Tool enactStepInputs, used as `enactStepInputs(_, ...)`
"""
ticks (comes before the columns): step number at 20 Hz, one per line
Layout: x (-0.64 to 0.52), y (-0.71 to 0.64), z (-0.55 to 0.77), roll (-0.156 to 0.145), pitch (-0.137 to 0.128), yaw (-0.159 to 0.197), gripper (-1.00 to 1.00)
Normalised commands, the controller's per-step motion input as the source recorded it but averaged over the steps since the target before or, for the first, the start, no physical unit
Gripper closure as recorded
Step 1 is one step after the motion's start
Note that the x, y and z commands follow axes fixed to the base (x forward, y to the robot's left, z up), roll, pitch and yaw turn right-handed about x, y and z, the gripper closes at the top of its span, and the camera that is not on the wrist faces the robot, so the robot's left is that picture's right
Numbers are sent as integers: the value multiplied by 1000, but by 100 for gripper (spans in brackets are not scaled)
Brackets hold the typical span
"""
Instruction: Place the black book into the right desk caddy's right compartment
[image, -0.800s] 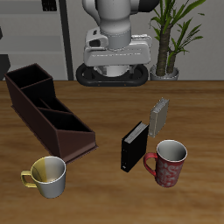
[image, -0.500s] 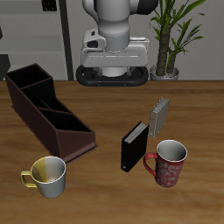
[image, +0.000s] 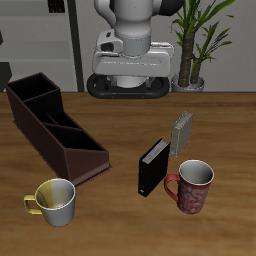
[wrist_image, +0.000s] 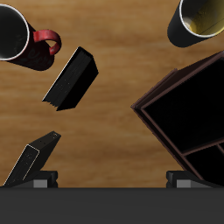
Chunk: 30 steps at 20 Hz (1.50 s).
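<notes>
**Black book upright on the table, gripper high above and holding nothing**

The black book (image: 153, 167) stands on its edge on the wood-grain table (image: 120, 225), a slim matte slab with a thin pale strip of pages along one side. It sits between the red patterned mug (image: 192, 187) and the right desk caddy (image: 52, 130), apart from both. Just behind it, farther back, stands the grey ribbed book (image: 182, 132), its cover lined with fine ridges.

The caddy is a long dark maroon box, open on top, with inner dividers and walls sloping down to a low end nearer the table's front edge. Its right compartment (image: 29, 91), the large rectangular section at the tall-walled end, lies farthest back. A glossy yellow-and-cream mug (image: 54, 200) stands near the low end.

In the wrist view the gripper (wrist_image: 112, 179) looks straight down; its two dark fingertips (wrist_image: 45, 178) are set wide apart with nothing between them.
</notes>
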Motion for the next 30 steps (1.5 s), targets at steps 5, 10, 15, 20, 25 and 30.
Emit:
enactStepInputs(5, 62, 199, 137, -12, -59, -8, -100)
enactStepInputs(10, 248, 216, 62, -37, -22, -54, -100)
enactStepInputs(15, 175, 146, -103, -6, 5, -9, -100)
enactStepInputs(20, 143, 140, -199, 21, -9, -10, -100)
enactStepInputs(25, 99, 204, -420, 21, 2, 14, -100)
enactStepInputs(30, 115, 42, -265, -17, -26, -42, -100)
